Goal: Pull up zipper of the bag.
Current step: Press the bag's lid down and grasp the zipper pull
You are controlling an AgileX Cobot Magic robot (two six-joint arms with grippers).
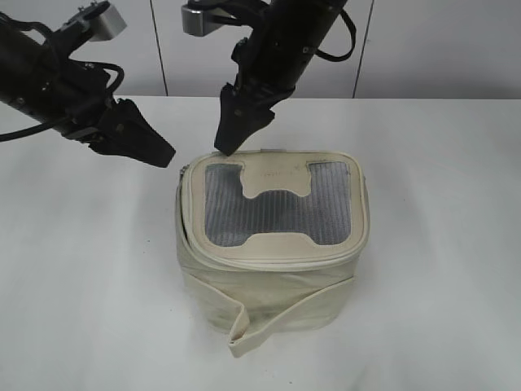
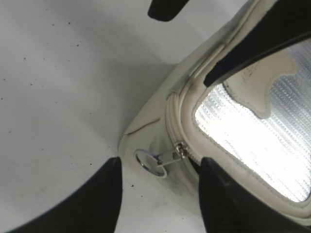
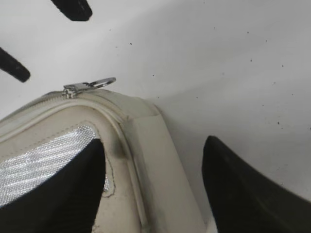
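Nearest the camera on the white table [image 1: 73, 285] sits the bag [image 1: 273, 244], strap [image 1: 277, 319] drooping in front. At its back-left corner the zipper [image 2: 181, 150] slider's ring pull [image 2: 150, 162] hangs just ahead of the left gripper [image 2: 158, 187], jaws wide and empty, track running off along the lid edge. Behind, the right gripper [image 3: 150, 182], also wide, straddles the back edge. No legible writing

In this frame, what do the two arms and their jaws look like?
Both arms are matte black with black cables looped alongside. Each carries a silver-grey camera block near the wrist. The left gripper and right gripper end in broad, black, wedge-shaped jaws tapering to points. No markings are readable.
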